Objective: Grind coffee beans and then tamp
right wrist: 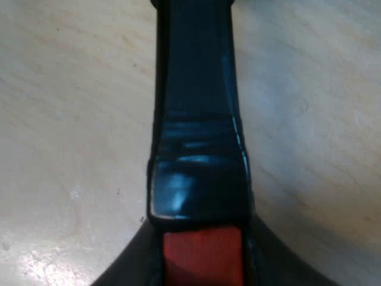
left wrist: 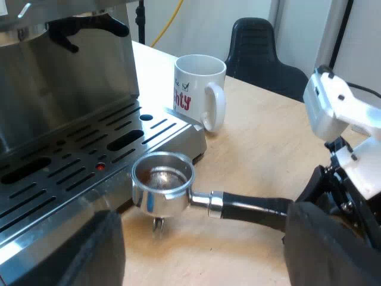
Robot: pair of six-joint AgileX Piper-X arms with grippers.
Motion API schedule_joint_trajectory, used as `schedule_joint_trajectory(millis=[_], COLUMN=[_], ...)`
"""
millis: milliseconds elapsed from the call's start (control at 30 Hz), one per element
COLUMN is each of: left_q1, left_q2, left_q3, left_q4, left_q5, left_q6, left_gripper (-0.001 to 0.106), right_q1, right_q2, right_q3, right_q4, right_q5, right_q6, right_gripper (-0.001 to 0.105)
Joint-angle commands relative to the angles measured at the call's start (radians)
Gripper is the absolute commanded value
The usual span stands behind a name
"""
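The metal holder (left wrist: 162, 189) has its round basket just off the corner of the espresso machine's drip tray (left wrist: 71, 173), spout down over the wooden table. Its basket looks bare and shiny inside. The dark handle (left wrist: 250, 210) runs away from the machine into my right gripper (left wrist: 309, 208), whose white arm stands over the handle's end. In the right wrist view the handle (right wrist: 199, 119) lies lengthwise, and my right gripper (right wrist: 202, 265) hugs its red end (right wrist: 202, 256) from both sides. My left gripper (left wrist: 208, 256) hangs open in front of the holder, nothing between its fingers (left wrist: 89, 250).
A white mug (left wrist: 199, 89) with red lettering stands on the table beside the drip tray's far corner. The espresso machine's steel body (left wrist: 65, 77) rises behind the tray, with a black lever (left wrist: 89, 27) on it. A black chair (left wrist: 262, 53) stands beyond the table edge.
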Motion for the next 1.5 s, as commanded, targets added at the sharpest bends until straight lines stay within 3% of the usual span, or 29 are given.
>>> schedule_joint_trajectory(millis=[33, 433, 900, 967, 1067, 1133, 1233, 1500], left_q1=[-0.003, -0.003, -0.003, -0.003, -0.003, -0.003, -0.003, -0.003], left_q2=[-0.006, -0.006, -0.006, -0.006, -0.006, -0.006, -0.006, -0.006], left_q3=[-0.008, -0.008, -0.008, -0.008, -0.008, -0.008, -0.008, -0.008], left_q4=[-0.003, -0.003, -0.003, -0.003, -0.003, -0.003, -0.003, -0.003], left_q5=[-0.007, -0.007, -0.007, -0.007, -0.007, -0.006, -0.005, -0.005], left_q6=[0.003, 0.003, 0.003, 0.003, 0.003, 0.003, 0.003, 0.003], left_gripper=[0.059, 0.059, 0.059, 0.059, 0.059, 0.059, 0.059, 0.059], right_q1=[-0.004, -0.004, -0.002, -0.002, 0.000, 0.000, 0.000, 0.021], right_q2=[0.028, 0.203, 0.279, 0.279, 0.279, 0.279, 0.279, 0.245], right_q3=[-0.005, -0.005, -0.005, -0.005, -0.005, -0.005, -0.005, -0.009], right_q4=[-0.073, -0.302, -0.332, -0.332, -0.332, -0.332, -0.310, -0.203], right_q5=[0.017, 0.015, -0.051, -0.069, -0.071, -0.071, -0.071, -0.076], right_q6=[-0.012, -0.012, -0.004, -0.004, 0.019, 0.062, 0.088, 0.111], right_gripper=[0.000, 0.000, 0.000, 0.004, 0.022, 0.041, 0.057, 0.061])
